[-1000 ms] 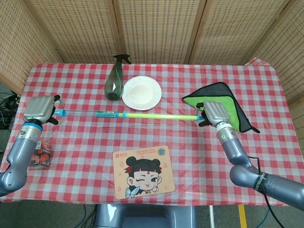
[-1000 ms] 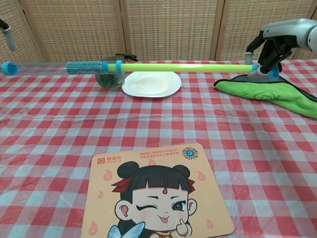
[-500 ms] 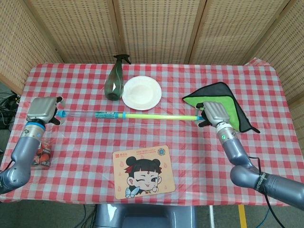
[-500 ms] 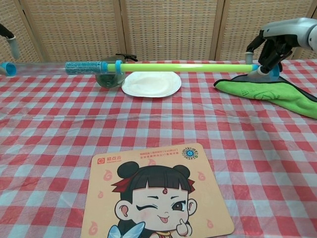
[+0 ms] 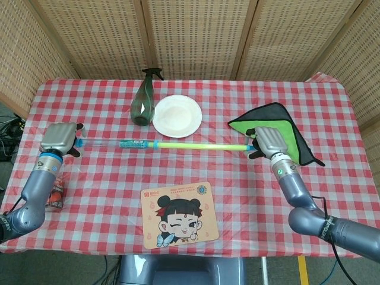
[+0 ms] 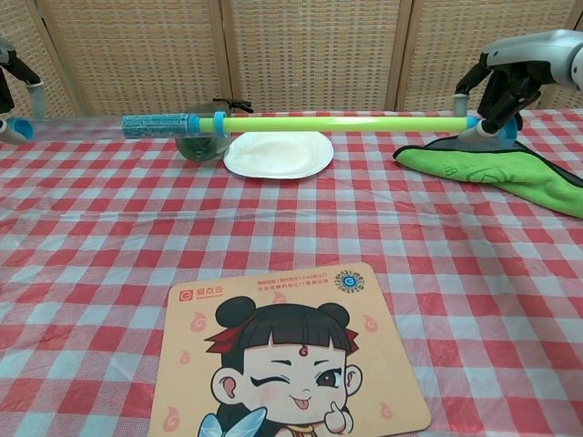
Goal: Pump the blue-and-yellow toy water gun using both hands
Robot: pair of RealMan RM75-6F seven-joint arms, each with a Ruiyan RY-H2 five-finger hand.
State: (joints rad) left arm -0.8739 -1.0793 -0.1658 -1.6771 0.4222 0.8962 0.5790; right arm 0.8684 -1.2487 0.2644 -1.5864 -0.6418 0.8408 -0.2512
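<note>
- Spanning the middle of the head view, the water gun (image 5: 160,143) hangs level above the checked table (image 5: 249,196), one end in each of my hands.
- Left hand (image 5: 59,138), at the frame's left edge, grips the clear barrel end; right hand (image 5: 268,142), right of centre, is closed on the handle of the yellow rod (image 5: 202,144).
- Holding both ends apart this way lets me, I judge, drive the rod along the barrel's line without bending it.
- Much rod is showing, so I read the pump as well extended.
- Behind the gun, upper centre, stand a spray bottle (image 5: 143,99) and a plate (image 5: 177,115); a green cloth (image 5: 276,127) lies by my right hand; a cartoon mat (image 5: 179,214) sits bottom centre.
</note>
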